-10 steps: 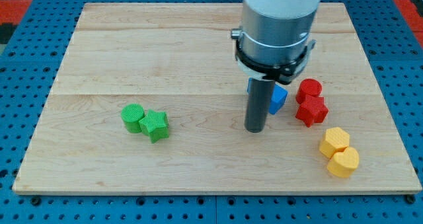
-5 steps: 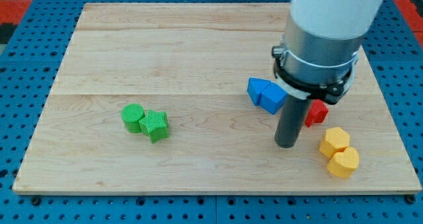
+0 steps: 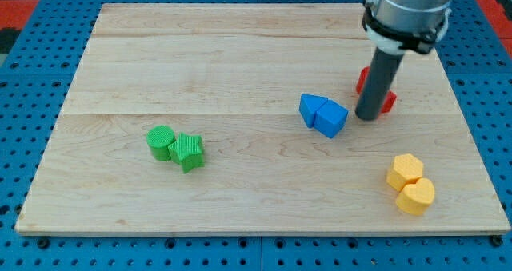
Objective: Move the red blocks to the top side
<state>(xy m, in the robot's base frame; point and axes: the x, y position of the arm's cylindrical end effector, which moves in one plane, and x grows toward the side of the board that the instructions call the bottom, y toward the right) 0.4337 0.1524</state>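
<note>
At view's right, my tip [image 3: 370, 117] hiding red blocks [image 3: 389, 101], shapes unclear

A wooden board [image 3: 200, 63] lay on a blue pegboard table [image 3: 24, 87]. Near the board's left, a green cylinder [image 3: 161, 141] touched a green star [image 3: 188, 151] on its right. Right of centre, two blue blocks [image 3: 323, 114] sat pressed together, shapes hard to tell. Toward the lower right, a yellow hexagon [image 3: 405, 170] touched a yellow rounded block [image 3: 416, 197] just below it
</note>
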